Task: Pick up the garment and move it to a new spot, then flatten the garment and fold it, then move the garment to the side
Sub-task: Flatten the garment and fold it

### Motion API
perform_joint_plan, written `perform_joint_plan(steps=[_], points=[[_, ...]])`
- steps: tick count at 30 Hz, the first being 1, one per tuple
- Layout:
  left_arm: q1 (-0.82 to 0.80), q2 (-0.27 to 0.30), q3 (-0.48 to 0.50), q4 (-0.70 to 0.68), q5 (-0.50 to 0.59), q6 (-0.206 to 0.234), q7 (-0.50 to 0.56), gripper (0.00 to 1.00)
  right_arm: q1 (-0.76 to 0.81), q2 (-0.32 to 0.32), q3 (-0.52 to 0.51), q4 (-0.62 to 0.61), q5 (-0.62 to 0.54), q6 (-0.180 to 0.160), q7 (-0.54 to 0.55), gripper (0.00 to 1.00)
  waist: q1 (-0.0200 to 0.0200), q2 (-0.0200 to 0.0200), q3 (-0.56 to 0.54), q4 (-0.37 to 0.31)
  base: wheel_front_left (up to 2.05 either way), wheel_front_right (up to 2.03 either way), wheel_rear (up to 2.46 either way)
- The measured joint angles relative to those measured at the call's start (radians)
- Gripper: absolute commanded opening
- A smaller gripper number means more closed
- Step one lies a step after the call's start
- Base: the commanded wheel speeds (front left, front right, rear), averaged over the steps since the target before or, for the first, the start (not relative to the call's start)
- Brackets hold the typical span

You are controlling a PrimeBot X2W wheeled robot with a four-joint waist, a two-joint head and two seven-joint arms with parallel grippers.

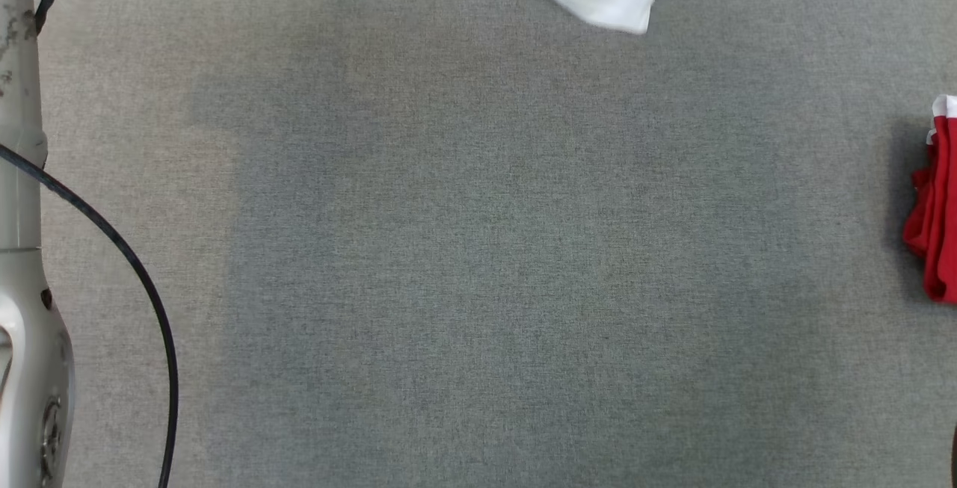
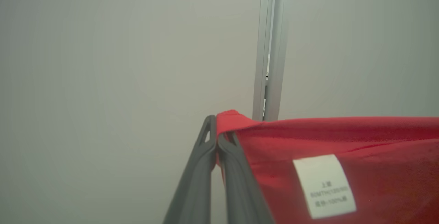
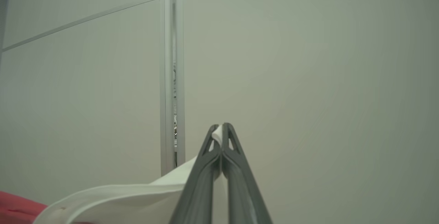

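My left pincer (image 2: 216, 141) is clamped on a red edge of the garment (image 2: 343, 141) and my right pincer (image 3: 222, 136) on its white trim (image 3: 137, 196), both held up facing the wall (image 2: 103, 62). I judge the pick-up done and the carry to a new spot in hand: white cloth hangs at the top edge of the head view, not yet laid down. Flattening, folding and moving aside are all left.

Head view steeply down on carpet (image 1: 478, 249), both wrist views close behind garment (image 2: 343, 138), facing wall (image 2: 103, 62)
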Motion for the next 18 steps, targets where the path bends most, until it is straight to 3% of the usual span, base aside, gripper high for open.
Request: perform_joint_plan(steps=[7, 11, 18], points=[[-0.039, -0.037, -0.007, 0.24, -0.056, -0.049, 0.053, 0.0, -0.036, 0.032, 0.129, 0.23, 0.018, 0.0, -0.002, 0.0, 0.0, 0.0, 0.024, -0.007, 0.0, 0.0, 0.0], [0.032, -0.066, -0.016, 0.382, -0.1, -0.073, 0.091, 0.0, 0.036, 0.044, 0.207, 0.371, 0.09, 0.0, 0.033, 0.0, 0.0, 0.0, 0.038, -0.013, 0.0, 0.0, 0.0], [0.128, -0.093, -0.022, 0.46, -0.136, -0.087, -0.003, 0.0, 0.16, 0.059, 0.269, 0.403, 0.228, 0.0, 0.025, 0.0, 0.0, 0.0, 0.043, -0.017, 0.0, 0.0, 0.0]])
